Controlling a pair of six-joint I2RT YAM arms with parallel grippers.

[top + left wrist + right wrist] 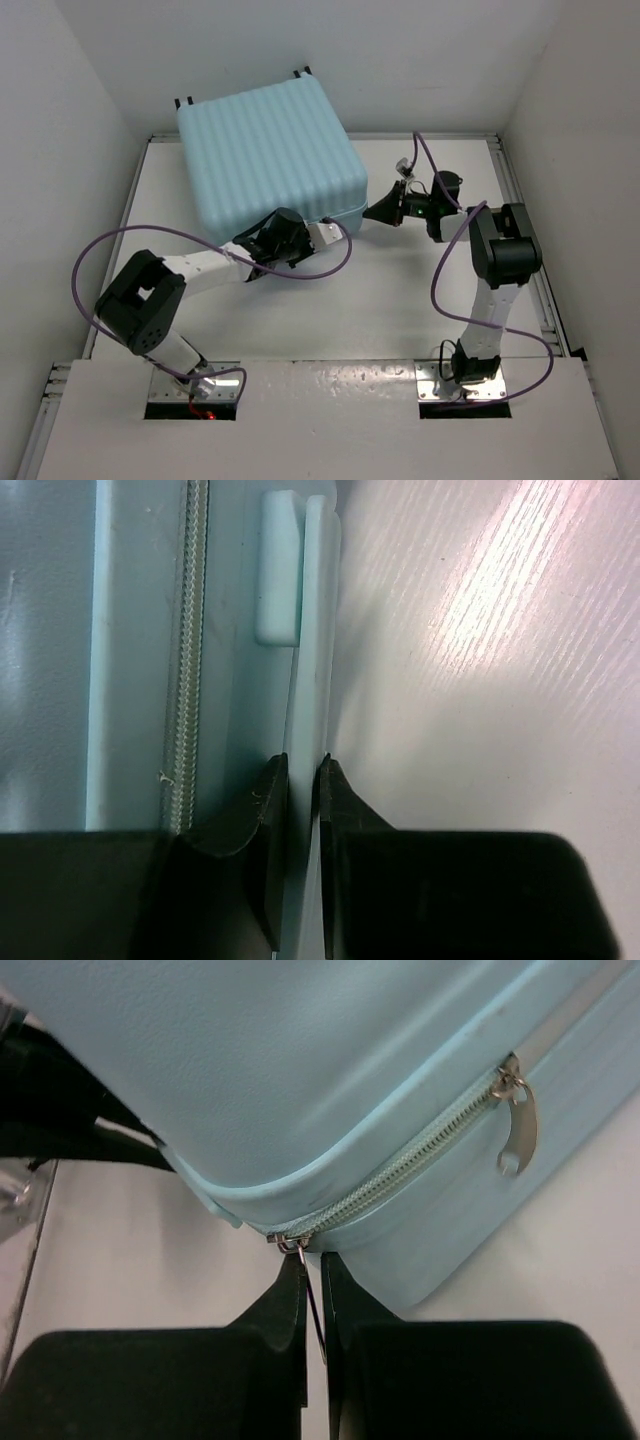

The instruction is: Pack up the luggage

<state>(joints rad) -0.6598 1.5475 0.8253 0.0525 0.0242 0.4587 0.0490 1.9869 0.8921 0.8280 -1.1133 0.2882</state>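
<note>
luggage (pixel 268 150) pinched at two spots

we see it lying closed toward the far left corner of the worktop (pixel 400 300). the left gripper (pixel 303 780) is clamped on a thin rib (pixel 312 630) along its near side. the right gripper (pixel 313 1270) is closed on a zip pull (pixel 314 1310) at the near right corner; a second pull (pixel 517 1125) hangs free.

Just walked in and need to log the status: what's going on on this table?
The large pale aqua ribbed hard-shell suitcase lies flat, lid down. The left gripper is clamped on a thin rim along its near side, beside the zipper track. The right gripper pinches a small metal zipper pull at a corner; a second metal pull hangs free further along. Zipping appears under way.
</note>
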